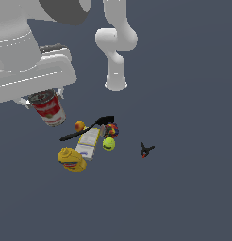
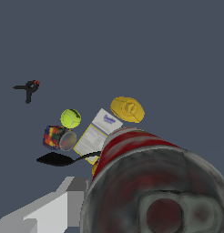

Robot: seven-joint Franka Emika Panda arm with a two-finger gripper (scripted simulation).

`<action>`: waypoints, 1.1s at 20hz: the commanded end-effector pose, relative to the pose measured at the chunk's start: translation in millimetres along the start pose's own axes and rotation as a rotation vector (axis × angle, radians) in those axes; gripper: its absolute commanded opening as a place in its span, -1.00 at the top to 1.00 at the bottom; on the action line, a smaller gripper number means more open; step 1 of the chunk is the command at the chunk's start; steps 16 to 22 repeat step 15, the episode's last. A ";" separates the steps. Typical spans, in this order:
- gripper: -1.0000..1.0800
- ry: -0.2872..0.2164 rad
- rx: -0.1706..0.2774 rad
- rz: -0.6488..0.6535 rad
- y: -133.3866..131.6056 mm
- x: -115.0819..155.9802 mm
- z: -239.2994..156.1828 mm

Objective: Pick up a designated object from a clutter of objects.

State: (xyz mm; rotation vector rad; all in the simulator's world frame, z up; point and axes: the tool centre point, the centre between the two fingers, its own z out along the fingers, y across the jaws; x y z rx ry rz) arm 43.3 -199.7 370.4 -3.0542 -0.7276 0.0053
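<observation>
The red and white can with a grey metal lid hangs tilted under my gripper, lifted above the floor at the exterior view's left. My gripper is shut on its top end. In the wrist view the can fills the foreground, lid end toward the camera, with one grey finger beside it. The clutter lies below: yellow mustard bottle, white box, black spatula, yellow-green ball, orange fruit and the multicoloured can.
A black clamp lies apart, toward the exterior view's right of the clutter; it also shows in the wrist view. The arm's white base stands behind the clutter. The floor is plain dark grey.
</observation>
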 end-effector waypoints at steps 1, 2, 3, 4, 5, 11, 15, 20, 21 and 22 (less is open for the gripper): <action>1.00 0.003 -0.002 -0.001 9.4 1.5 -9.5; 1.00 0.003 -0.002 -0.001 12.3 1.9 -11.8; 1.00 0.003 -0.002 -0.001 15.0 2.3 -14.0; 1.00 0.003 -0.002 -0.001 17.4 2.6 -15.9; 1.00 0.003 -0.002 -0.001 19.6 2.9 -17.6; 1.00 0.003 -0.002 -0.001 27.3 4.3 -23.8; 1.00 0.003 -0.003 0.000 28.3 4.5 -24.5; 1.00 0.003 -0.003 0.000 28.3 4.5 -24.5; 1.00 0.003 -0.003 0.000 28.3 4.5 -24.5; 1.00 0.003 -0.003 0.000 28.3 4.5 -24.5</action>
